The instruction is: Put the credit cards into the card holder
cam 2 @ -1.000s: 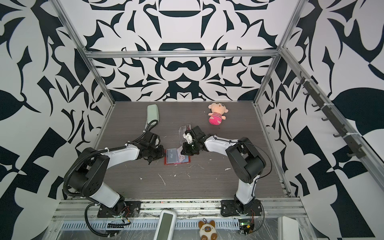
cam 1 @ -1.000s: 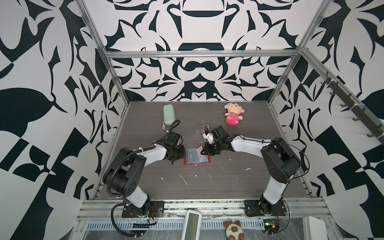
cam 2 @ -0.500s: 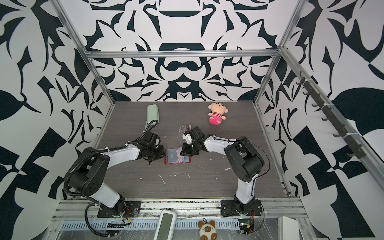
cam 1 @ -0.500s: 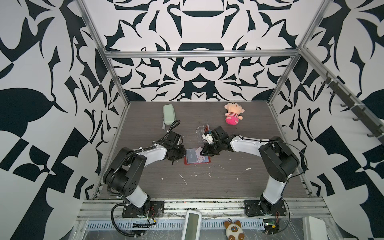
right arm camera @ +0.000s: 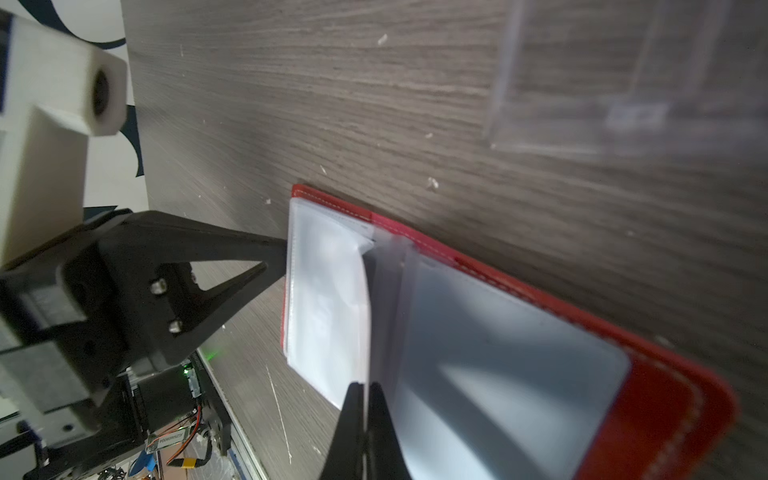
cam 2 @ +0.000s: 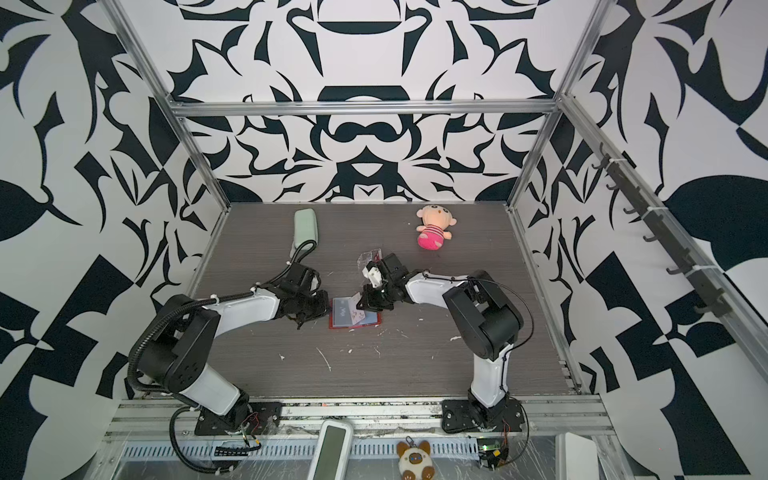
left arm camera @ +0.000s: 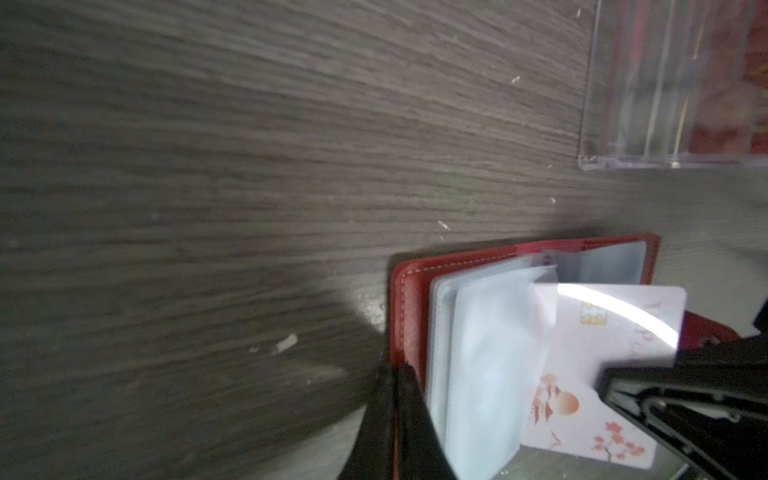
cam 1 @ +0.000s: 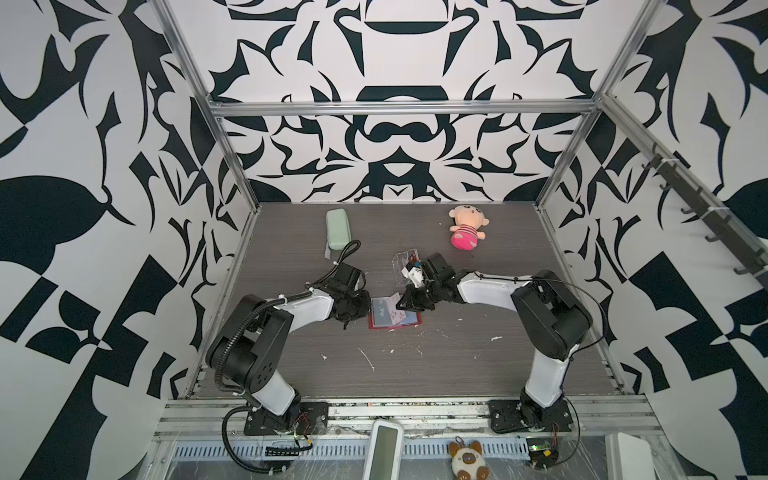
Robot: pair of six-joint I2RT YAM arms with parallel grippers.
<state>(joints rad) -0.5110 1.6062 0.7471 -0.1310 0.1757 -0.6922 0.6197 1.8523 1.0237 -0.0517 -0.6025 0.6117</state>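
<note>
The left claw (left arm camera: 398, 386) is clenched on the edge of the card holder (left arm camera: 409, 299), lying open on the counter (left arm camera: 208, 166); the right claw (right arm camera: 362, 399) pinches a pale credit card (left arm camera: 602, 353) (blossom print, chip showing) against its clear sleeve pages (left arm camera: 486, 353).

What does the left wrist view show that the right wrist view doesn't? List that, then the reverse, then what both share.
Only left wrist: the face of the pale credit card, with pink blossoms and a gold chip, and something red inside the clear box.
Only right wrist: the left gripper seen from outside, shut on the edge of the card holder, and the card edge-on.
Both: the right gripper shut on the card, the open red card holder with clear sleeves, the clear box and the wooden table.
</note>
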